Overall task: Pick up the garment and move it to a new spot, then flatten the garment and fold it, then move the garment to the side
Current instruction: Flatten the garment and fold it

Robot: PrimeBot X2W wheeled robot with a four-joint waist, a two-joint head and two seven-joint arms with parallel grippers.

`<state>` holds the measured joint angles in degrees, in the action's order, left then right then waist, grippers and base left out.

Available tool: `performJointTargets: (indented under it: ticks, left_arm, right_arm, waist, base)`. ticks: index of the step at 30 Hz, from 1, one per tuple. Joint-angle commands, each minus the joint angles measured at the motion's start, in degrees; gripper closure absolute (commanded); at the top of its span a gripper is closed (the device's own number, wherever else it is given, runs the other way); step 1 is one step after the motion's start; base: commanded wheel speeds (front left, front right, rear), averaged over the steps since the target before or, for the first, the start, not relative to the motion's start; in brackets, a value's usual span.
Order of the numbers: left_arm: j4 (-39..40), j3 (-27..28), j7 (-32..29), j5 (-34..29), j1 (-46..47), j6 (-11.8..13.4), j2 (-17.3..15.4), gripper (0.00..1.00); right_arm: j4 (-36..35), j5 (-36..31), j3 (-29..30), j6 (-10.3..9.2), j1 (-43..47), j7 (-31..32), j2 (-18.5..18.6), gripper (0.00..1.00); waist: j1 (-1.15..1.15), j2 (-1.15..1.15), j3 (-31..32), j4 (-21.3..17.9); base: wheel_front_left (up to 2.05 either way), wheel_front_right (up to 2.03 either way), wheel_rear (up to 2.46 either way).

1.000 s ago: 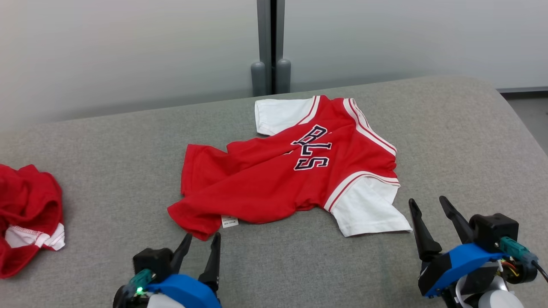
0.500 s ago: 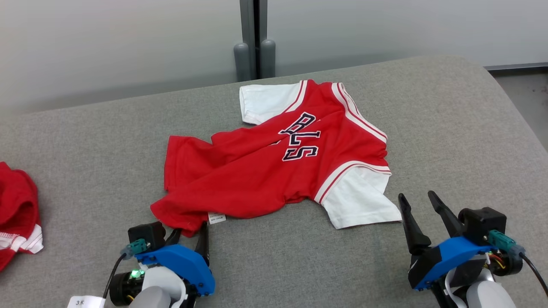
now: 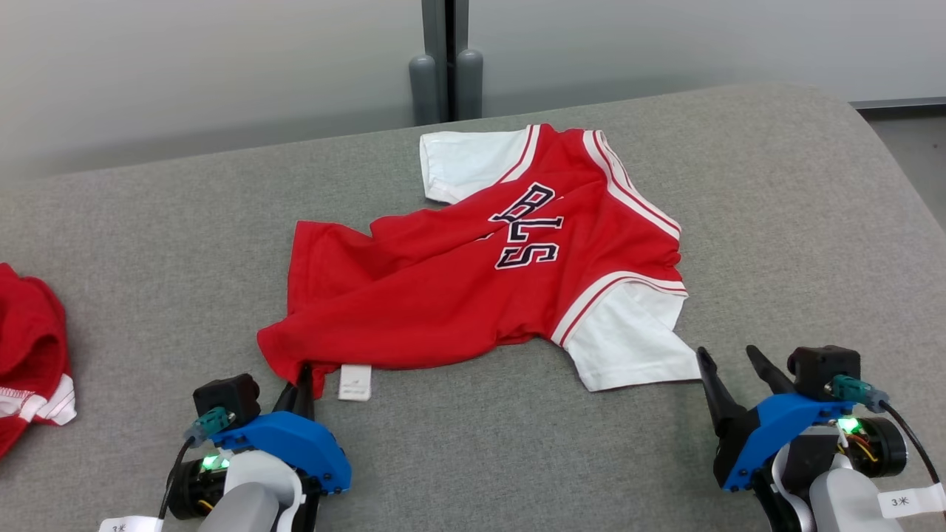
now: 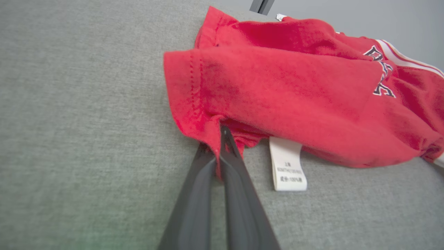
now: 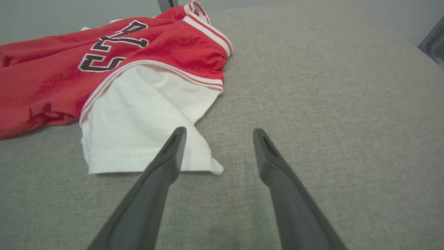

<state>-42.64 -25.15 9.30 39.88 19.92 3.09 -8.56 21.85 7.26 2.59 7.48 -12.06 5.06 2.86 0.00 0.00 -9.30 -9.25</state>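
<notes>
1. At the near left corner of the red basketball jersey (image 3: 443,295), which lies crumpled in the middle of the grey table (image 3: 776,222), the left tool (image 3: 301,380) is pressed together on the hem, just beside the white care label (image 3: 355,383). The pinch takes only a thin edge of cloth, so I think it may slip out when the arm lifts.
2. The right tool (image 3: 728,356) stands spread and holds nothing, near the white sleeve (image 3: 628,347) but apart from it. If the lift is made with one tool only, the jersey will probably hang in a bunch and land more wrinkled at the new spot.
3. The red body has folds lying over each other, so the pinch may hold one layer or two; I cannot tell which. A wrong layer would make the flattening harder.
4. A second red garment (image 3: 29,347) lies at the left edge of the table. A move toward that side could mix the two.
</notes>
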Motion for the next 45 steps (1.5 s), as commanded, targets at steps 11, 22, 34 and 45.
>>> performJointTargets:
  ticks: [11, 22, 34, 45]
  left_arm:
    - [-1.4, 1.19, 1.29, 0.57, -0.84, 1.32, -2.33, 1.0]
    - [-1.15, 0.09, 1.03, 0.7, -0.34, 0.56, -2.22, 1.0]
    - [11.24, 2.35, 5.11, 0.26, -1.44, -0.74, -4.13, 1.0]
    - [40.34, 6.22, -1.03, 2.4, -4.31, 1.72, -11.3, 1.0]
  right_arm:
    - [7.93, 0.06, 1.99, 0.04, -3.39, 0.99, 0.07, 0.0]
    - [15.42, -1.55, -3.04, 0.11, -5.91, 1.98, -0.28, 1.0]
    - [-1.38, 0.39, 0.46, 0.04, -4.24, -0.8, 0.05, 1.0]
    - [-31.61, -2.43, 3.93, 0.03, -0.68, 11.72, 1.41, 1.0]
  waist:
    - [0.0, 0.0, -0.88, 2.8]
    - [0.0, 0.0, -1.42, 3.23]
    - [0.0, 0.0, 1.65, 2.73]
    - [0.0, 0.0, 2.89, 2.05]
  base:
    - [0.0, 0.0, 0.0]
    - [0.0, 0.0, 0.0]
    - [0.0, 0.0, 0.0]
    - [0.0, 0.0, 0.0]
